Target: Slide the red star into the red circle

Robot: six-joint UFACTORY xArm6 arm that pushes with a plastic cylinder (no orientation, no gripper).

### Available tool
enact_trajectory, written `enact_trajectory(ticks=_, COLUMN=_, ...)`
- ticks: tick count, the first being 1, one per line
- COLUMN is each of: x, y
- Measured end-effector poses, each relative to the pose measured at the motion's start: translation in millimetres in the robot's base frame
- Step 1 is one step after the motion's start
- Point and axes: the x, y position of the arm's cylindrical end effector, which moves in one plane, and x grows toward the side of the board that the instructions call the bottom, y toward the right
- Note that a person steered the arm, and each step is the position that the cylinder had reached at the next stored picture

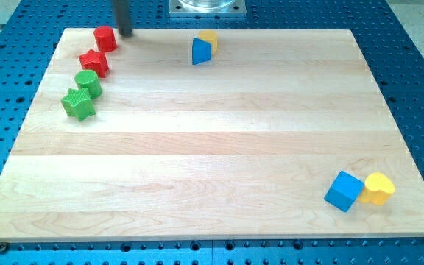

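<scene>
The red star (94, 63) lies near the board's top left. The red circle (105, 38) is a short red cylinder just above and right of it, a small gap between them. My tip (124, 34) is the lower end of the dark rod, at the board's top edge, right next to the red circle's right side. It is above and right of the red star.
A green circle (88, 83) and green star (78, 104) sit below the red star. A blue triangle (201, 51) and a yellow block (208, 39) lie top centre. A blue cube (344, 191) and yellow heart (378, 188) lie bottom right. The wooden board (212, 147) rests on a blue perforated table.
</scene>
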Motion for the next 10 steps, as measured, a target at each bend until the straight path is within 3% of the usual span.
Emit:
enact_trajectory(ticks=2, x=27.7, y=-33.1)
enact_trajectory(ticks=4, x=48.2, y=121.5)
enact_trajectory(ticks=5, x=30.7, y=52.0)
enact_trajectory(ticks=6, x=40.8, y=-35.7)
enact_trajectory(ticks=7, x=88.4, y=-92.7)
enact_trajectory(ticks=8, x=117.8, y=-27.3)
enact_trajectory(ticks=9, x=116.2, y=71.2)
enact_trajectory(ticks=10, x=129.7, y=40.6)
